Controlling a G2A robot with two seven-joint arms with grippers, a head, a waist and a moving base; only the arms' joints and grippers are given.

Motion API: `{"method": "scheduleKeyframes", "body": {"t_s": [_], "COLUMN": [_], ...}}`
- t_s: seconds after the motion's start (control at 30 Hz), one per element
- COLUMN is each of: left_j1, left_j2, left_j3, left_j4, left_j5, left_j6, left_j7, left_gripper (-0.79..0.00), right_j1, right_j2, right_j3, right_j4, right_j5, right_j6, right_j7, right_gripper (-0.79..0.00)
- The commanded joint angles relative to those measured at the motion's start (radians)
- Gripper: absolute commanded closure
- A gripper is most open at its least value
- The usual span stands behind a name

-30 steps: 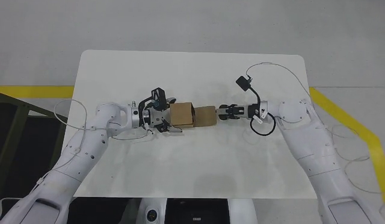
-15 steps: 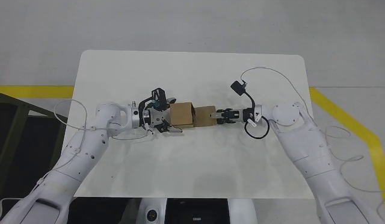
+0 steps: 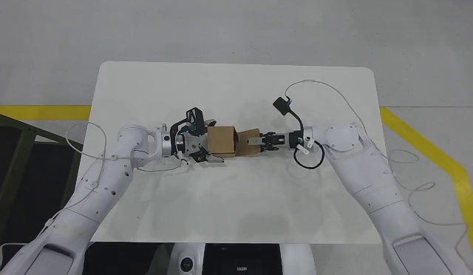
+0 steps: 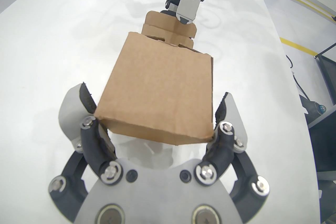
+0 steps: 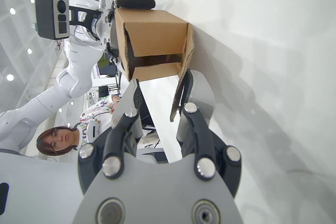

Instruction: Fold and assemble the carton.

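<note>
While the left gripper (image 3: pixel 198 143) clamps one end of the carton (image 3: pixel 223 141), the right gripper (image 3: pixel 260 140) sits with its fingers apart at the other end.

Near the middle of the white table (image 3: pixel 244 90), the brown cardboard carton is held on its side in the air between the two grippers. In the left wrist view, the left gripper's fingers (image 4: pixel 88 104) press against both side walls of the carton's near end. The carton's other end faces the right gripper, and the right wrist view shows its dark hollow partly open. An end flap (image 5: pixel 181 88) juts out between the spread fingers, lying against one finger (image 5: pixel 195 88) and clear of the other. In the left wrist view, a tip of the right gripper (image 4: pixel 187 12) touches the folded flaps.
</note>
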Motion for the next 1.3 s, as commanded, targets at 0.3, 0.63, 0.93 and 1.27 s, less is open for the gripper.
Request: {"method": "scheduleKeyframes", "body": {"t_s": [0.3, 0.63, 0.93, 1.27], "left_j1": [-0.001, 0.003, 0.004, 0.0], "left_j2": [0.0, 0.003, 0.004, 0.006], "left_j3": [0.002, 0.001, 0.007, 0.015], "left_j4": [0.001, 0.0, -0.001, 0.0], "left_j5": [-0.006, -0.008, -0.012, -0.021], "left_j6": [0.0, 0.0, 0.0, 0.0], "left_j7": [-0.006, -0.011, -0.016, -0.022], "left_gripper": [-0.785, -0.785, -0.785, -0.785], "right_j1": [0.039, 0.052, 0.05, 0.054], "right_j2": [-0.031, -0.046, -0.046, -0.054], "right_j3": [-0.074, -0.096, -0.089, -0.098], "right_j4": [-0.006, 0.066, 0.094, 0.115], "right_j5": [0.09, 0.152, 0.161, 0.204], "right_j6": [-0.041, -0.079, -0.089, -0.1], "right_j7": [0.011, 0.008, 0.006, 0.023], "right_gripper": [-0.332, -0.243, -0.157, -0.151]}}
